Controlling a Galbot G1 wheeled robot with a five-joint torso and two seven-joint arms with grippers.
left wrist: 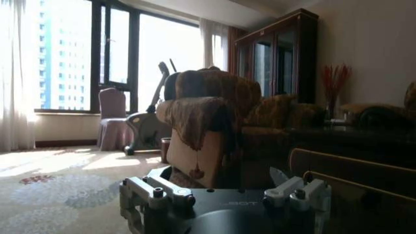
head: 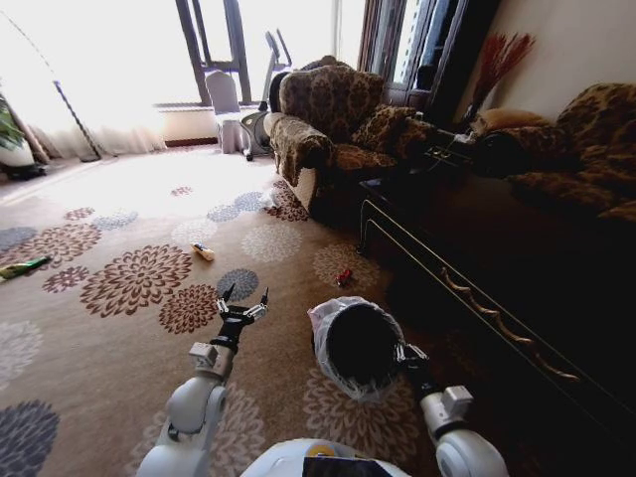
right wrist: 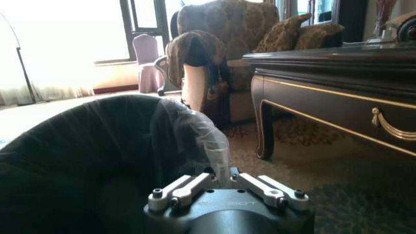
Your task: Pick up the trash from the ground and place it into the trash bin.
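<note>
Matt black plastic round trash bin, lined with a thin, crinkled, whitish translucent plastic liner bag. Soft woven carpet with flat floral medallions, matt and short-piled. Dark polished wooden low worktop, glossy, trimmed with shiny brass-coloured metal handles. Brown patterned upholstery cloth on the plump armchair, slightly velvety. Smooth white plastic arm shells; satin grey metal and black plastic on the right gripper and left gripper.
</note>
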